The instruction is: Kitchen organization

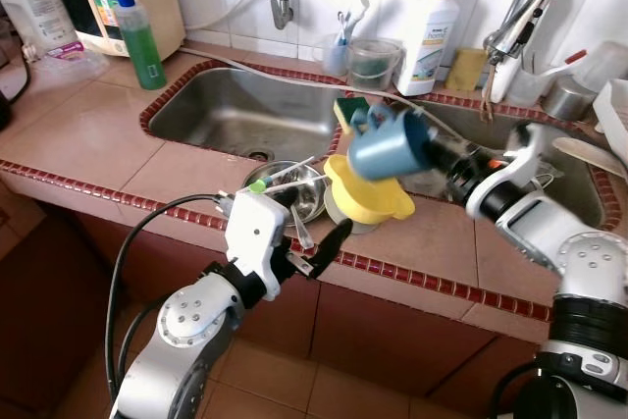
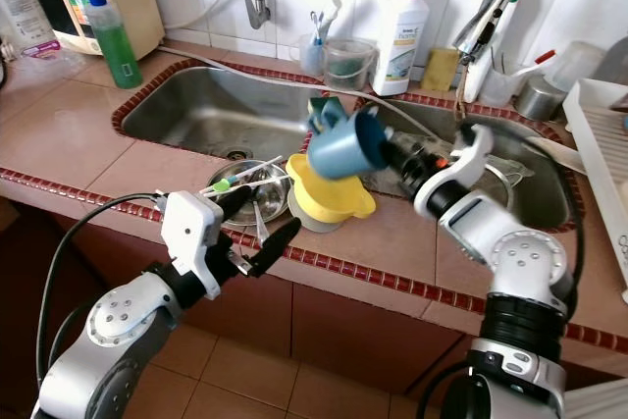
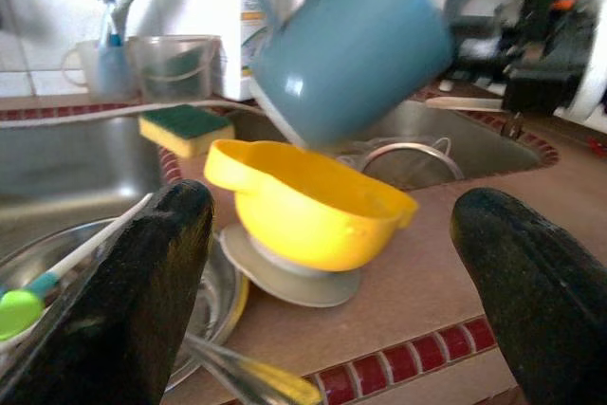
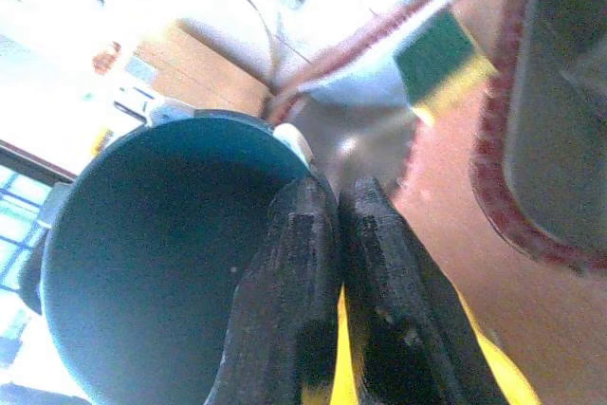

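So the right gripper (image 2: 378,149) is holding a blue mug (image 1: 385,147) up in the air, tipped on its side. Its two black fingers (image 4: 313,301) are pinching the mug's rim, one inside and one outside, pressed nearly together. Right under the mug, just below those fingers, a yellow bowl (image 1: 365,195) is sitting on a small pale saucer (image 3: 285,277) on the brown tiled counter (image 1: 98,134).

The left gripper (image 1: 319,242) is hanging off the front edge of the counter with its fingers (image 3: 133,282) spread wide and nothing between them. Looking out between them you're seeing the yellow bowl dead ahead with the mug floating above it. Next to one of those fingers, a steel bowl (image 1: 294,188) is holding some cutlery and a green-tipped utensil (image 1: 257,184).

Past the bowls, a green and yellow sponge (image 3: 185,128) is lying on the divider of the double steel sink (image 1: 226,110). A white detergent bottle (image 1: 432,31) and a clear cup holding toothbrushes (image 1: 339,51) are standing at the tiled wall.
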You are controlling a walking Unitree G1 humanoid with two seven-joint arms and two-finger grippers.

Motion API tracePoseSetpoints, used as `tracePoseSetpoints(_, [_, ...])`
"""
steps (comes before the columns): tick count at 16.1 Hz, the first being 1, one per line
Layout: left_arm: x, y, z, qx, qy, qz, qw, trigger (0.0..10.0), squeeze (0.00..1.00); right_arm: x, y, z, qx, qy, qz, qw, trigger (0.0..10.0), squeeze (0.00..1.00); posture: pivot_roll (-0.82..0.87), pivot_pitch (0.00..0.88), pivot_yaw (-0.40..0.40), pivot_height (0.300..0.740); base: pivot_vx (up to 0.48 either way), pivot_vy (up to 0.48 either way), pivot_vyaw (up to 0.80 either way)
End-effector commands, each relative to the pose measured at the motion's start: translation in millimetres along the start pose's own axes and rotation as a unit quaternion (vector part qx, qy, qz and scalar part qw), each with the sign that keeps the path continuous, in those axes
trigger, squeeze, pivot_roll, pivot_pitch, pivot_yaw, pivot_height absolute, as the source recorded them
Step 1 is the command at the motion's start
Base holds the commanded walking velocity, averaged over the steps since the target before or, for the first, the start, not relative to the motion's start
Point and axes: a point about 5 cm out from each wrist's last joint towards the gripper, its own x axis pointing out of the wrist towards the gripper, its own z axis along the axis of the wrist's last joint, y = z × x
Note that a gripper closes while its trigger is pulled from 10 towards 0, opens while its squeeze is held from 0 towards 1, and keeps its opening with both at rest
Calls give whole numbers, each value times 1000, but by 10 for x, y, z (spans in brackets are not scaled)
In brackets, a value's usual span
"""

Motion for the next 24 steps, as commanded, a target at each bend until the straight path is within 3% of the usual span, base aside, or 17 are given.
tracePoseSetpoints(1, [17, 31, 3, 0, -1, -2, 1000, 10000, 0, -30, 107, 91, -8, -27, 31, 999, 0, 0, -134, 17, -6, 740, 0, 0, 0])
tracePoseSetpoints(2, [36, 85, 21, -6, -5, 5, 1000, 10000, 0, -47, 154, 159, -28, -56, 38, 997, 3255, 0, -135, 16, -5, 740, 0, 0, 0])
tracePoseSetpoints(3, [55, 154, 43, -4, -8, 13, 1000, 10000, 0, -67, 220, 244, -60, -90, 48, 993, 8549, 0, -135, 16, -2, 740, 0, 0, 0])
tracePoseSetpoints(4, [73, 235, 69, -2, -13, 24, 1000, 10000, 0, -77, 257, 315, -88, -121, 45, 988, 10000, 0, -134, 15, -1, 740, 0, 0, 0])
tracePoseSetpoints(7, [160, 531, 170, 10, -20, 71, 997, 10000, 0, -92, 323, 487, -188, -193, 9, 963, 10000, 0, -119, 13, -6, 740, 0, 0, 0])
tracePoseSetpoints(8, [194, 680, 219, 33, -18, 100, 994, 10000, 0, -60, 361, 474, -259, -208, -15, 943, 10000, 0, -116, 9, -5, 740, 0, 0, 0])
tracePoseSetpoints(10, [224, 805, 304, 45, -29, 126, 991, 10000, 0, -28, 390, 412, -319, -225, -37, 920, 10000, 0, -108, 5, -8, 740, 0, 0, 0])
tracePoseSetpoints(12, [253, 902, 387, 63, -49, 138, 987, 10000, 0, 14, 475, 247, -421, -254, -28, 870, 10000, 0, -102, 0, -8, 740, 0, 0, 0])
tracePoseSetpoints(13, [290, 949, 385, 85, -50, 161, 982, 10000, 0, 27, 469, 192, -431, -274, -36, 859, 10000, 0, -97, 0, -10, 740, 0, 0, 0])
tracePoseSetpoints(14, [316, 961, 353, 92, -49, 166, 981, 10000, 0, 47, 440, 104, -432, -273, -37, 859, 10000, 0, -96, 0, -9, 740, 0, 0, 0])
tracePoseSetpoints(15, [331, 959, 292, 71, -51, 167, 982, 10000, 0, 54, 366, -49, -444, -264, -36, 856, 10000, 0, -99, 0, -2, 740, 0, 0, 0])
tracePoseSetpoints(16, [336, 963, 262, 55, -51, 169, 983, 10000, 0, 55, 315, -106, -429, -262, -38, 864, 10000, 0, -99, 0, -1, 740, 0, 0, 0])
tracePoseSetpoints(17, [311, 959, 227, 41, -60, 169, 983, 10000, 0, 27, 282, -140, -444, -274, -43, 852, 10000, 0, -103, 0, 4, 740, 0, 0, 0])
tracePoseSetpoints(19, [269, 975, 155, 28, -63, 187, 980, 10000, 0, -22, 241, -132, -440, -295, -57, 846, 10000, 0, -108, 0, 8, 740, 0, 0, 0])
tracePoseSetpoints(20, [222, 995, 94, 24, -67, 203, 977, 10000, 0, -56, 212, -153, -459, -299, -61, 834, 10000, 0, -109, 0, 8, 740, 0, 0, 0])
tracePoseSetpoints(21, [184, 999, 56, 42, -62, 213, 974, 10000, 0, -79, 187, -187, -475, -297, -63, 826, 10000, 0, -111, 0, 11, 740, 0, 0, 0])
tracePoseSetpoints(24, [82, 996, 26, 37, -69, 219, 973, 10000, 0, -165, 129, -256, -476, -294, -73, 826, 10000, 0, -113, 0, 14, 740, 0, 0, 0])
